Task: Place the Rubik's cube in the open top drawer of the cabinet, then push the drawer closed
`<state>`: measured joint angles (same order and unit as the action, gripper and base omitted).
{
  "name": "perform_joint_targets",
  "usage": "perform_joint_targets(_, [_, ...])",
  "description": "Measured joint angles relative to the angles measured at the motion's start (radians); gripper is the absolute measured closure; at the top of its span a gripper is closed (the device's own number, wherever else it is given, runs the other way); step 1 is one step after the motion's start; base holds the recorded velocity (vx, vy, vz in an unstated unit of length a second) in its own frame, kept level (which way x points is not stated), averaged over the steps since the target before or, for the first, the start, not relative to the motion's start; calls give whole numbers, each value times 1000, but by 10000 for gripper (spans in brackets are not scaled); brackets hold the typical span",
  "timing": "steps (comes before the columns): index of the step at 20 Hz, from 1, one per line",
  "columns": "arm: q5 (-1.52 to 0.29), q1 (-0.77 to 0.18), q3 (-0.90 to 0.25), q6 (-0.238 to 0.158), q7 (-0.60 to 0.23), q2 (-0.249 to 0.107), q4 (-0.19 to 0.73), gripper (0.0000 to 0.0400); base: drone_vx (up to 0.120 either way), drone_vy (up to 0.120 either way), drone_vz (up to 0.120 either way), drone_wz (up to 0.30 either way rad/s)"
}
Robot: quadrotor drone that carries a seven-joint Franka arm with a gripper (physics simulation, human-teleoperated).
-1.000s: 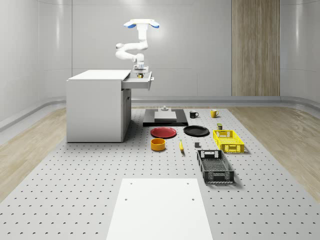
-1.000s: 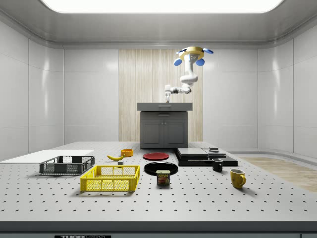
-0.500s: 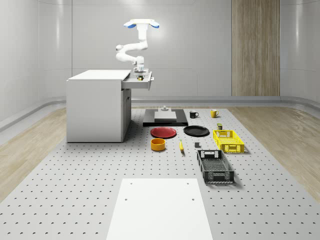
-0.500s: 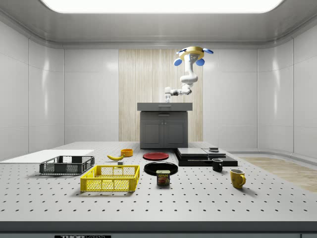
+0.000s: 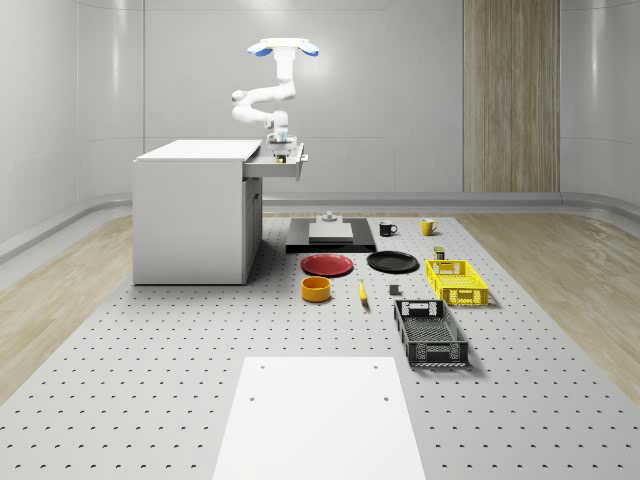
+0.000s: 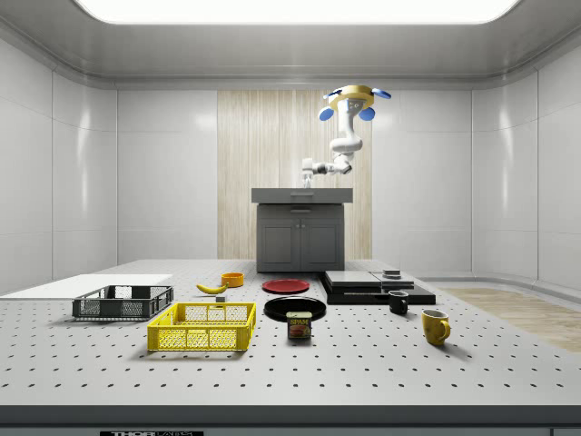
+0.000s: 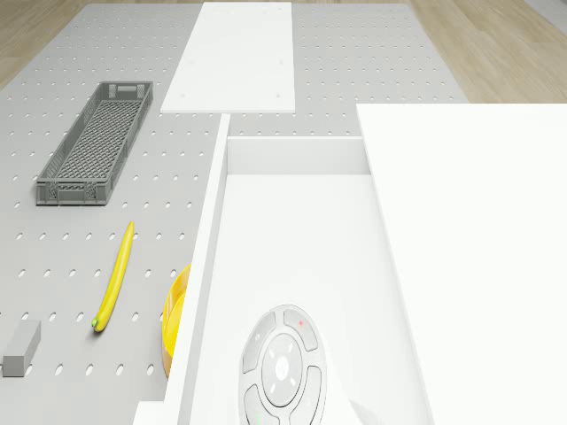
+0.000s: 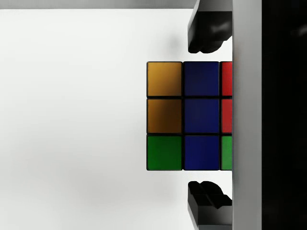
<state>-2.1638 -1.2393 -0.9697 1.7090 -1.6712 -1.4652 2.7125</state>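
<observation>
Hovering above the cabinet's open top drawer [image 5: 281, 164]. Tool [image 8: 209, 115] spread wide, gripping nothing. Rubik's cube [image 8: 189, 116] resting between fingers [image 8: 207, 31], untouched.

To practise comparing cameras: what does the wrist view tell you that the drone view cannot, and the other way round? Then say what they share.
Wrist view alone: the Rubik's cube on the white drawer floor, with a gap between it and the fingertips on either side. Drone view alone: the banana, the grey crate and the arm's round wrist over the drawer. Both: the open top drawer's white inside.
</observation>
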Motion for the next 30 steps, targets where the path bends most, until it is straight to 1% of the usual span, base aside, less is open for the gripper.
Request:
perform_joint_targets(3, [30,15,-34,-24,2,-1,24,2,0,0,0,0])
perform_joint_targets(6, [60,28,-67,-45,4,-1,45,1,0,0,107,0])
perform_joint_targets(10, [83,37,-94,-63,5,0,60,0,-120,120,120,0])
perform_joint_targets(14, [94,42,-107,-73,6,3,67,0,-110,120,110,0])
perform_joint_targets(30, [98,50,-114,-86,10,12,73,0,0,120,0,0])
